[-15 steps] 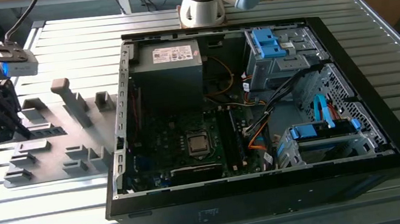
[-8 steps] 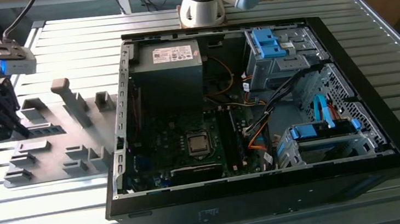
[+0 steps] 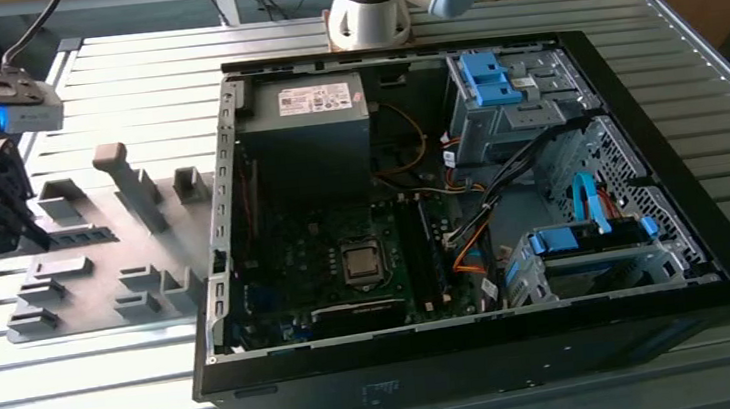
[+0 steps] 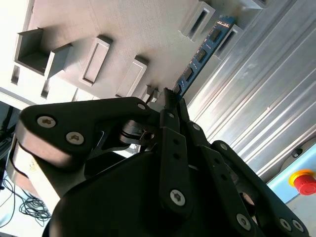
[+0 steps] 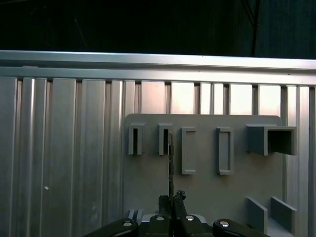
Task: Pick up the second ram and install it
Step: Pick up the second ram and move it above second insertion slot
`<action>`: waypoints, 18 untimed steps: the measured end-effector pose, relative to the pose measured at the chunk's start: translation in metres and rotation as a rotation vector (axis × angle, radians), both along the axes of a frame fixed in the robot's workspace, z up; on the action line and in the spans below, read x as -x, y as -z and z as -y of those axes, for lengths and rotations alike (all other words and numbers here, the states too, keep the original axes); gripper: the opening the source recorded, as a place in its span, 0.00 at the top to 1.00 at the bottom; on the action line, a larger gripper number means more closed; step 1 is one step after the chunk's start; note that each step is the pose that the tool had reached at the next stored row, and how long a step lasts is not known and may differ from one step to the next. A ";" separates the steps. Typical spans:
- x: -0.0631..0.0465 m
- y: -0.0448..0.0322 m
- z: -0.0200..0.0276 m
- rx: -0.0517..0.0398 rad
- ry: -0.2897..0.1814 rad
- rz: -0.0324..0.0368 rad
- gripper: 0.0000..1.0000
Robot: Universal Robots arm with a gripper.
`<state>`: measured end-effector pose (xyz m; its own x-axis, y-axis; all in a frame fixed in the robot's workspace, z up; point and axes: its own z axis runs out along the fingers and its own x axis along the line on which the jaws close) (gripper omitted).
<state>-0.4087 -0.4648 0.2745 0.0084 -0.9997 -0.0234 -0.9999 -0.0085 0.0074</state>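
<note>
Jaws pinch the second ram (image 4: 200, 55) at the grey fixture plate (image 4: 148, 29).

The second ram (image 4: 201, 55), a thin blue-green stick carrying dark chips, is standing on its long edge. Its near end is sitting pinched in the gripper (image 4: 168, 96), the rest reaching straight out beyond it.
</note>
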 end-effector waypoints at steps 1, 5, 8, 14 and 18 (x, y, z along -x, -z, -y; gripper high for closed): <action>0.000 -0.0005 0.0000 0.0000 0.000 0.0000 0.86; 0.000 -0.0031 0.0000 -0.0001 0.000 0.0001 0.86; 0.000 -0.0049 0.0000 -0.0001 0.000 0.0001 0.86; 0.000 -0.0073 0.0000 -0.0002 0.000 0.0003 0.86; 0.000 -0.0081 0.0000 -0.0001 0.000 0.0001 0.86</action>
<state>-0.4087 -0.4648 0.2826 0.0084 -0.9997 -0.0234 -0.9999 -0.0085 0.0074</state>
